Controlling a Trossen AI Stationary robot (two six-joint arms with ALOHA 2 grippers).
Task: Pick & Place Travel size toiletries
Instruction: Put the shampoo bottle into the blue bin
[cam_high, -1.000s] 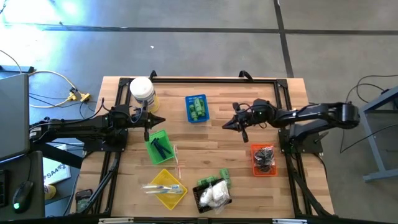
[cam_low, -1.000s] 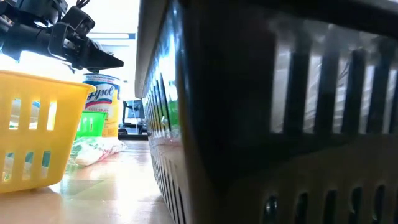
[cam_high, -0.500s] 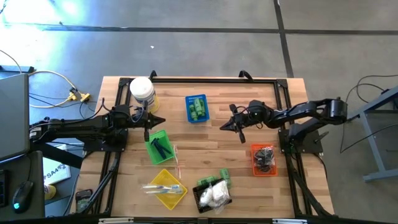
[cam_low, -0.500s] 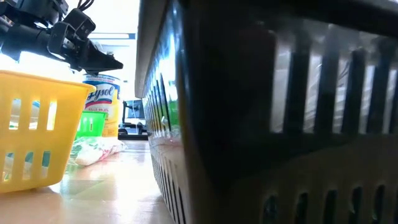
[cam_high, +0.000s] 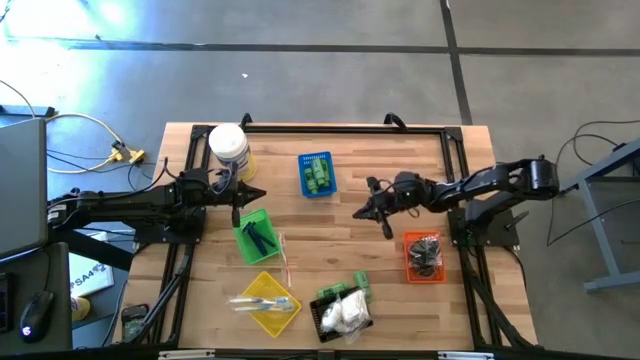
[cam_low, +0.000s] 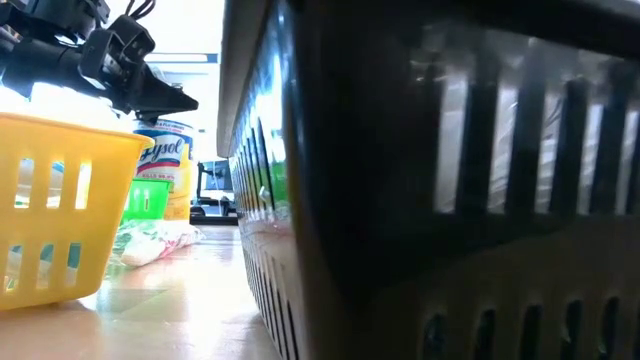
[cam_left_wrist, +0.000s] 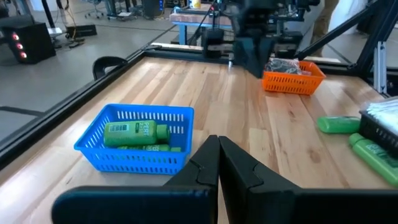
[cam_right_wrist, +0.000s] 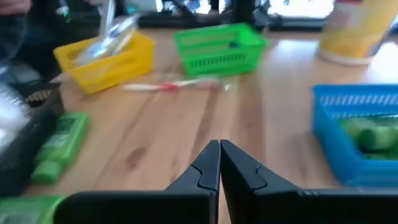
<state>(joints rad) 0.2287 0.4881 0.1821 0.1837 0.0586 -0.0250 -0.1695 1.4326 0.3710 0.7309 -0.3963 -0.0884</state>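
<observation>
Moved toward 7 o'clock: R gripper (cam_high: 357, 212), pinched together, empty; green bottles (cam_high: 352, 288) lie at 6, nearest R arm.

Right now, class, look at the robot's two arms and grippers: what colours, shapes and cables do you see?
Both arms are dark, almost black, slender and jointed, with thin black cables looping near the wrists. The left gripper and the right gripper each taper to a pointed tip. Up close, the fingers are matte black, angular wedges with bevelled edges. No markings show on them.
</observation>
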